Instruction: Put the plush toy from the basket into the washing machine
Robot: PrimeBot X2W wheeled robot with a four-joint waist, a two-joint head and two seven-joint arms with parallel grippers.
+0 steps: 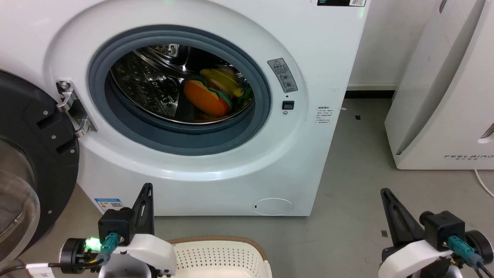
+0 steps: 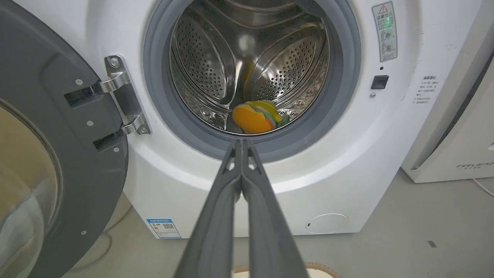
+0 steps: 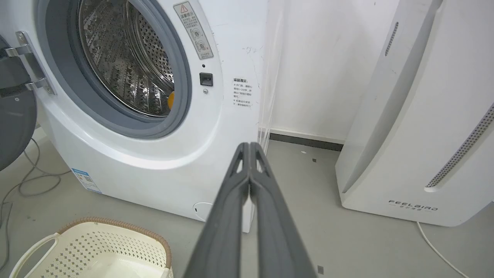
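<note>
Plush toy (image 1: 210, 94): lies low inside the drum (image 1: 150, 83), toward the right of the opening. Its orange layer faces out, with green and yellow layers behind.
Washing machine (image 1: 200, 177): a white front-loader on the far side of the scene, with a grey seal round the open porthole.
Door (image 1: 36, 154): dark and round, standing open to the left on a metal hinge.
Basket (image 1: 220, 253): cream, perforated, with a brown rim. It sits on the floor (image 1: 347, 185) near the robot, in front of the machine and well apart from the toy.
Left hand (image 1: 148, 186): fingers pressed together with nothing between them. It is up in the air just left of the basket, pointing at the porthole.
Right hand (image 1: 384, 191): fingers pressed together, holding nothing. It is over the floor well to the right, pointing past the machine's right edge.
White appliance (image 1: 444, 96): stands on the floor to the right of the machine, apart from it.
</note>
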